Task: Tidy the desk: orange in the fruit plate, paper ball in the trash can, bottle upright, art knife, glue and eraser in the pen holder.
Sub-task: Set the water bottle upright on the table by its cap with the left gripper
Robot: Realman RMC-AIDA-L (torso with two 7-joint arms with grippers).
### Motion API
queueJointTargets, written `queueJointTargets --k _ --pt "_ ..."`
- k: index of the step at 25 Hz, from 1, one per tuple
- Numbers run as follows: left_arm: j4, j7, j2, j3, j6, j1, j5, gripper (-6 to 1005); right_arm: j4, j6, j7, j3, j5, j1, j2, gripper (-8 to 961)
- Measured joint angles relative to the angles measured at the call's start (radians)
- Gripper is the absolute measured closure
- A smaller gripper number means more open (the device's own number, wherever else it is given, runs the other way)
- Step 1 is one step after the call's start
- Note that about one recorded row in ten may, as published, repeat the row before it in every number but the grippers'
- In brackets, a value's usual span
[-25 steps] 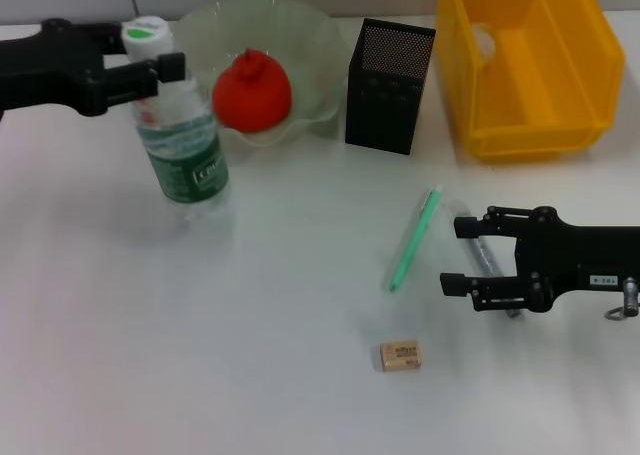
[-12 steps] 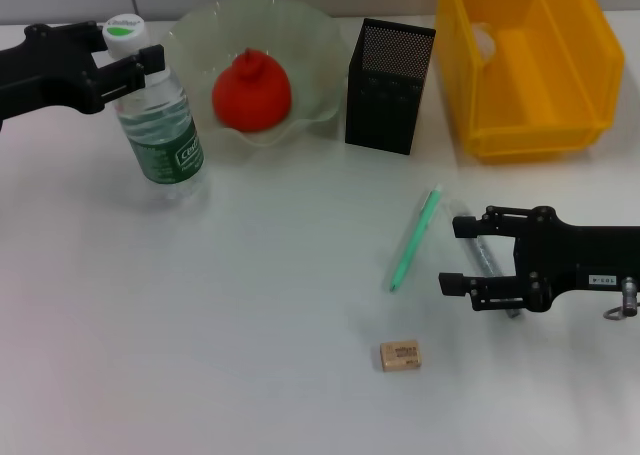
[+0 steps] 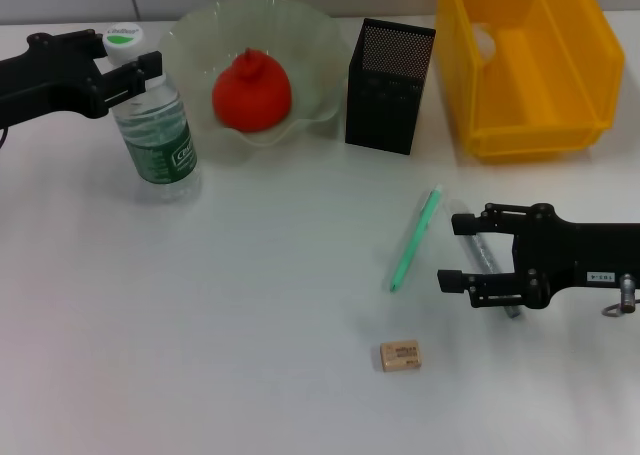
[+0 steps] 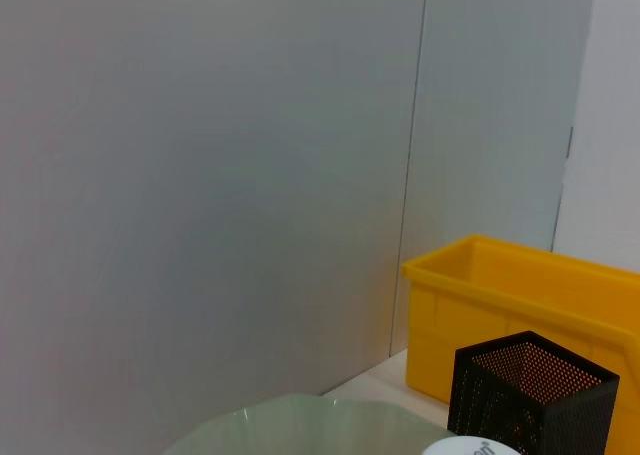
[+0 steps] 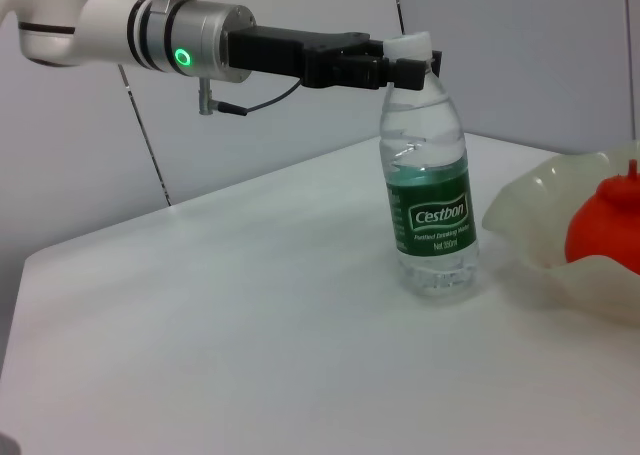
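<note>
The clear bottle [image 3: 155, 130] with a green label stands upright on the table left of the fruit plate [image 3: 320, 45]. My left gripper [image 3: 130, 63] is shut on its neck just under the cap, as the right wrist view confirms: bottle [image 5: 428, 210], left gripper [image 5: 405, 65]. The orange [image 3: 252, 90] lies in the plate. My right gripper [image 3: 455, 252] hovers open at the table's right, over a grey stick [image 3: 490, 265]. A green art knife [image 3: 415, 240] lies just left of it. The eraser [image 3: 400, 355] sits nearer the front. The black mesh pen holder [image 3: 388, 85] stands beside the yellow trash can [image 3: 530, 125].
A whitish patch [image 3: 483, 43] shows on the trash can's inner left wall; I cannot tell what it is. The left wrist view shows the trash can [image 4: 520, 305], the pen holder [image 4: 530, 400] and the plate rim [image 4: 300, 420] before a grey wall.
My left gripper carried the bottle left and toward the back, and the bottle went from tilted to upright on the table. The right arm stayed put.
</note>
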Motion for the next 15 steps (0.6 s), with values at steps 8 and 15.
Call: queueJointTargets --k 8,15 --pt "-0.028 0.021 -0.002 -0.001 -0.023 -0.002 -0.001 555 0.001 0.002 0.000 0.000 0.001 0.000 0.000 180" --pt "-0.054 0.043 -0.003 -0.005 -0.033 -0.007 -0.001 555 0.003 0.003 0.000 0.000 0.001 0.002 0.000 181"
